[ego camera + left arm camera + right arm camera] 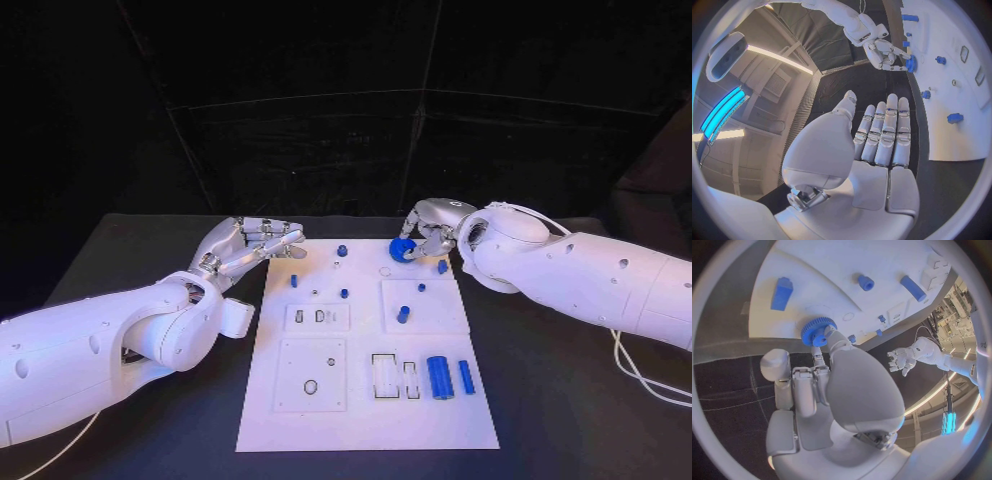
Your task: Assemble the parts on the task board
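A black table (577,400) under black drapes carries the white task board (361,400). The right hand (428,228) pinches a blue toothed gear (402,250) in its fingertips, just over the board's far edge; the right wrist view shows the gear (819,331) right at the fingers' ends, with a faint ring marked on the board just beyond it. The step in hand looks like seating this gear. To do it well, I judge the hand should keep the gear flat to the board, line up its bore before lowering, and let go only once it sits.

The left hand (254,244) hangs beside the board's far left corner, fingers straight and apart, holding nothing.

Counted: two gears, a large one in the right hand's grasp and a small one on the board. Near the board's close edge lie two blue cylinders (440,377), one thick and one thin. About five small blue pegs (404,314) stand between the two hands and toward the board's middle; some are too small to tell apart for certain.
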You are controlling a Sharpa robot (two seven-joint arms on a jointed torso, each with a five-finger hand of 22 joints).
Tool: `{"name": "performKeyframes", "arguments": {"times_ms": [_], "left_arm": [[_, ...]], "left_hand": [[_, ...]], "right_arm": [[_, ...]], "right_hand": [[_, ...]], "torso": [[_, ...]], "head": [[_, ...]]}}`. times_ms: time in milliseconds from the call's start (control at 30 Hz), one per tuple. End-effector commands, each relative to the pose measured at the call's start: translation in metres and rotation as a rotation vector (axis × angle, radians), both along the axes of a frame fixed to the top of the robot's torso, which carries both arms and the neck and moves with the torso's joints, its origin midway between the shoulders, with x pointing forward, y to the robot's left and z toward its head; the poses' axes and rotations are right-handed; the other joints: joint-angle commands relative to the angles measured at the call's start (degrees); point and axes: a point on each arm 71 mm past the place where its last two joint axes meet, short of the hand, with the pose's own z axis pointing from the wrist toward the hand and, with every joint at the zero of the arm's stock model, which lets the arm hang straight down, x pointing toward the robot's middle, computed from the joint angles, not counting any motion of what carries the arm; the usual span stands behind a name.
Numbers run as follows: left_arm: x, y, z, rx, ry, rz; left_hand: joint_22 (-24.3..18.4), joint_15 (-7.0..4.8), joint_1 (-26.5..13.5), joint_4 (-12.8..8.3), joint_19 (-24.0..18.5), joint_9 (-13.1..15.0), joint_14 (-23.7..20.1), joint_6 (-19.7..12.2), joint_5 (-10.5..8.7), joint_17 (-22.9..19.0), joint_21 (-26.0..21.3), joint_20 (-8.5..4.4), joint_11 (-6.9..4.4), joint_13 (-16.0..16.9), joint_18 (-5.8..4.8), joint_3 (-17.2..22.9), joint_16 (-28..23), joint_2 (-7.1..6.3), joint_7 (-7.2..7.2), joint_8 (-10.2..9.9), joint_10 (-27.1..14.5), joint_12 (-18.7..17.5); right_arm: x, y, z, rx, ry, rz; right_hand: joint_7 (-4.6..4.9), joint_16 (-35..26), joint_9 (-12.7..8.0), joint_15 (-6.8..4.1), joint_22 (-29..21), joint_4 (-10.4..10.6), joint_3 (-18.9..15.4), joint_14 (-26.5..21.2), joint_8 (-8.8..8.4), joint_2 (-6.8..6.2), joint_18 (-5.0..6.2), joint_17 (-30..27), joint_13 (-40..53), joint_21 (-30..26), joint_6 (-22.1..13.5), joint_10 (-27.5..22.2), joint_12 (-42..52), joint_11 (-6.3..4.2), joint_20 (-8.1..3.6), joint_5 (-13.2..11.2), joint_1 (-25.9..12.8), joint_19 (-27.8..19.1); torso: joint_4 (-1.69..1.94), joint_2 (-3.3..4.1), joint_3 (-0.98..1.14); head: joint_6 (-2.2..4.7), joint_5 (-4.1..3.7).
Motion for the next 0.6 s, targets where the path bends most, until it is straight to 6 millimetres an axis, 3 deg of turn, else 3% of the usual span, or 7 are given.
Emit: {"name": "performKeyframes", "arguments": {"times_ms": [33, 267, 500, 600], "left_arm": [[0.000, 0.000, 0.001, -0.005, 0.000, -0.010], [0.000, 0.001, 0.001, -0.003, -0.001, -0.005], [0.001, 0.003, 0.001, -0.002, -0.003, 0.000], [0.001, 0.003, 0.001, -0.001, -0.004, 0.002]], "left_hand": [[-0.07, 0.14, 0.07, -0.33, 0.34, -0.09, -0.20, -0.06, 0.22, 0.09, -0.28, -0.06, -0.06, -0.06, 0.38, 0.05, -0.23, 0.34, 0.14, -0.21, -0.26, -0.26], [-0.07, 0.14, 0.07, -0.33, 0.34, -0.09, -0.20, -0.06, 0.22, 0.09, -0.28, -0.06, -0.06, -0.06, 0.38, 0.05, -0.23, 0.34, 0.14, -0.21, -0.26, -0.26], [-0.11, 0.14, 0.00, -0.36, 0.37, -0.09, -0.17, -0.07, 0.22, 0.12, -0.30, -0.06, -0.04, -0.06, 0.38, 0.08, -0.29, 0.50, 0.19, -0.28, -0.28, -0.33], [-0.11, 0.15, 0.00, -0.36, 0.38, -0.09, -0.17, -0.07, 0.22, 0.12, -0.31, -0.06, -0.04, -0.06, 0.38, 0.08, -0.30, 0.51, 0.19, -0.28, -0.28, -0.34]], "right_arm": [[-0.005, 0.008, 0.010, 0.039, -0.096, 0.017], [-0.018, 0.028, 0.019, 0.060, -0.174, 0.057], [-0.026, 0.057, 0.022, 0.064, -0.193, 0.111], [-0.028, 0.074, 0.021, 0.063, -0.190, 0.137]], "right_hand": [[-1.74, 0.33, 0.39, -0.55, 0.39, 0.60, 1.02, 4.58, -0.60, -0.42, -0.78, 7.85, 8.50, 0.36, 3.46, 2.17, 0.31, -0.62, -0.03, 1.82, -2.45, 0.46], [-1.92, 0.50, 0.38, -0.72, 1.24, 0.72, 2.24, 4.67, -1.44, -1.47, -0.92, 8.37, 8.81, 0.81, 4.31, 2.40, 0.48, -0.78, -0.20, 3.33, -4.03, 0.85], [-1.91, 0.51, 0.36, -0.73, 1.44, 0.79, 2.51, 4.68, -1.70, -1.80, -0.96, 8.41, 8.81, 0.92, 4.40, 2.40, 0.44, -0.78, -0.23, 3.41, -4.46, 0.93], [-1.90, 0.53, 0.35, -0.73, 1.42, 0.80, 2.60, 4.68, -1.78, -1.85, -0.96, 8.45, 8.79, 0.91, 4.39, 2.39, 0.41, -0.77, -0.23, 3.36, -4.54, 0.92]], "torso": [[0.10, 0.00, -0.04], [0.23, -0.02, -0.09], [0.07, 0.05, 0.08], [0.14, 0.06, -0.03]], "head": [[0.19, 0.05], [0.53, 0.29], [0.59, 0.83], [0.63, 0.93]]}}
